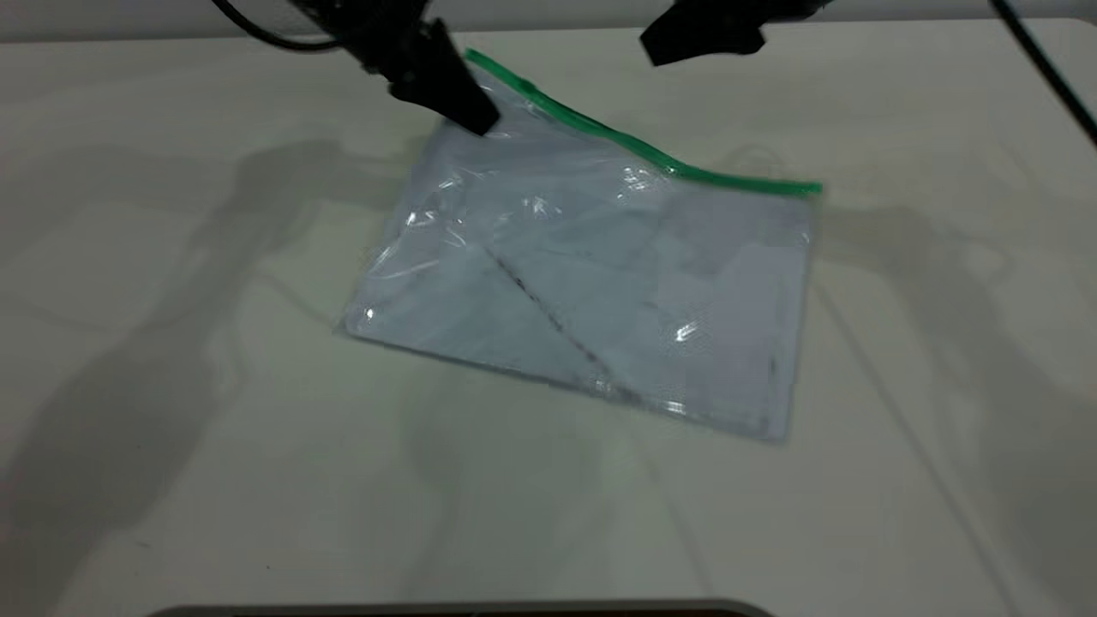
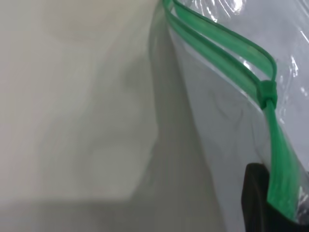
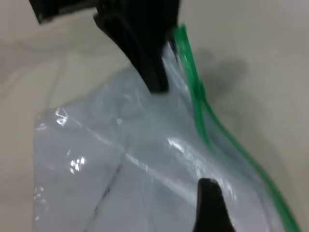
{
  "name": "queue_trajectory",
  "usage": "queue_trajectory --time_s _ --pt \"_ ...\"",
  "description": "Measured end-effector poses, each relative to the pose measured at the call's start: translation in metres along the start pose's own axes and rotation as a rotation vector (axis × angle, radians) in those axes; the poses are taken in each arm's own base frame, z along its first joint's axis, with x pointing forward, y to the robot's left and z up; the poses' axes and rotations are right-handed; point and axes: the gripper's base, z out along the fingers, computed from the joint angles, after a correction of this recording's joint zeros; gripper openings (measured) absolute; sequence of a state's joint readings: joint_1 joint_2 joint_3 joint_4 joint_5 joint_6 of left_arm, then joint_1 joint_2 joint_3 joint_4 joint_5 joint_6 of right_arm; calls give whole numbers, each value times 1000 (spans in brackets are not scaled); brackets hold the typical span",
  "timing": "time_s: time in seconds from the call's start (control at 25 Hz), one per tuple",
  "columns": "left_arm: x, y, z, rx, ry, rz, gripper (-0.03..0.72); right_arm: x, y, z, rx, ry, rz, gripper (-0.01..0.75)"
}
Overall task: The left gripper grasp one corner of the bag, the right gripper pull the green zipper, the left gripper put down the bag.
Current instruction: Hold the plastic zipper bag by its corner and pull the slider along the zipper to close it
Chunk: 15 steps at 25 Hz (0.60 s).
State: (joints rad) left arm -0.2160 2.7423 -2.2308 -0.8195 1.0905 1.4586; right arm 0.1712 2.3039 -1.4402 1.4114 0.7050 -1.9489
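Left gripper (image 1: 467, 107) pinching the bag (image 1: 600, 283) at its far corner by the green zipper (image 1: 651, 154), fingers closed on the plastic and lifting that corner clear of the table (image 1: 171, 386). In the left wrist view, one dark finger (image 2: 258, 200) pressing against the green strip (image 2: 227, 53), with the small slider tab (image 2: 266, 93) sitting just beyond it and the strip parting into two tracks past the tab. Right gripper (image 1: 698, 38) hovering above the zipper's middle stretch, apart from the bag and holding nothing; its jaws are standing wide open. Rest of the bag lying flat on the table, tilted, a dark diagonal line (image 1: 548, 317) crossing its whitish inside.
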Motion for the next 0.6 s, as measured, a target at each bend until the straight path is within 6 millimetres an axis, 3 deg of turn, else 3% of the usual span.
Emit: queue_trajectory --time_s 0.32,0.6 --pt "-12 -9 11 42 -18 260 53 4 11 25 -91 -47 -43 534" --pt "-17 -8 12 16 -74 328 53 1 10 28 -72 -95 6 534"
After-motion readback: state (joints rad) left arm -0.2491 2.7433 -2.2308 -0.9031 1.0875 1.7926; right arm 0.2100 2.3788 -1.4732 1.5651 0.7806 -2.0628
